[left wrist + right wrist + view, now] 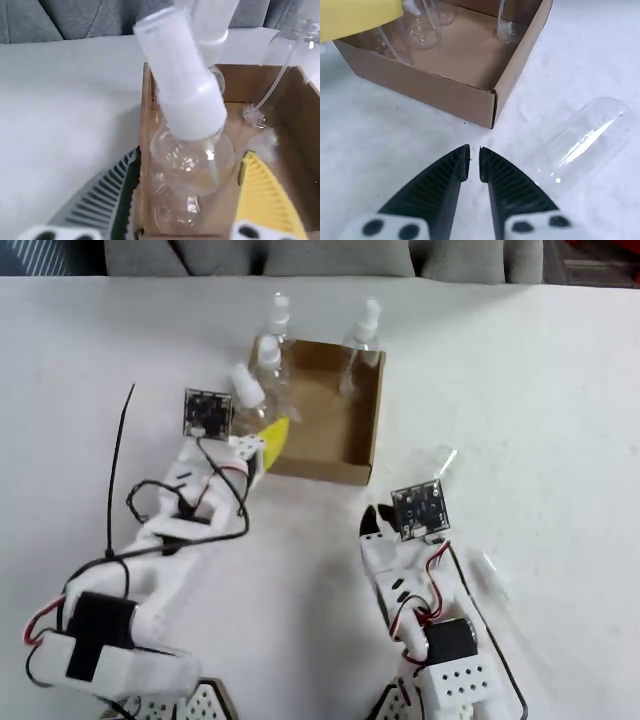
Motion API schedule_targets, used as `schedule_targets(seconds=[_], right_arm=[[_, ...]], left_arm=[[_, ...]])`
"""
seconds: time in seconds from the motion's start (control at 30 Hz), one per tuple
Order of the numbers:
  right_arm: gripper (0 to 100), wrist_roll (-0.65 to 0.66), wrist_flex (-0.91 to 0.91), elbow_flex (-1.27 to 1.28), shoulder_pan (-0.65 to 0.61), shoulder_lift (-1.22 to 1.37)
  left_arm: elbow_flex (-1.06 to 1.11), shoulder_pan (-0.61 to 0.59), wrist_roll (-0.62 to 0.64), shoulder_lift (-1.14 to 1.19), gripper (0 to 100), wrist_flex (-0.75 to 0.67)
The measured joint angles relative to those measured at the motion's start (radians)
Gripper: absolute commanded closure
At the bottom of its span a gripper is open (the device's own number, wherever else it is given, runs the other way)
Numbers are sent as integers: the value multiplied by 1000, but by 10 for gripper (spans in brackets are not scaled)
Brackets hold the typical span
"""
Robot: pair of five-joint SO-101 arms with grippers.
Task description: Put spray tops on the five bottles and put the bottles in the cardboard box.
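Note:
My left gripper is open around a clear bottle with a white spray top. Its grey finger is outside the left wall of the cardboard box, and its yellow finger is inside. The bottle leans over that wall. Three more topped bottles stand at the box's far side. My right gripper is shut and holds nothing, low over the table before the box's near right corner. A bare clear bottle lies on its side beside it.
A loose spray top with its tube lies on the white table to the right of the right arm. A black cable trails left of the left arm. Grey cushions run along the far table edge.

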Motion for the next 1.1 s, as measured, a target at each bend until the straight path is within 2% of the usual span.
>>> schedule_targets(seconds=[0.73,0.83,1.1], right_arm=[[982,0,0,0,0,0],[982,0,0,0,0,0],[982,0,0,0,0,0]], left_arm=[[377,0,31,-497,623,12],[399,0,31,-591,623,100],[450,0,31,-833,623,442]])
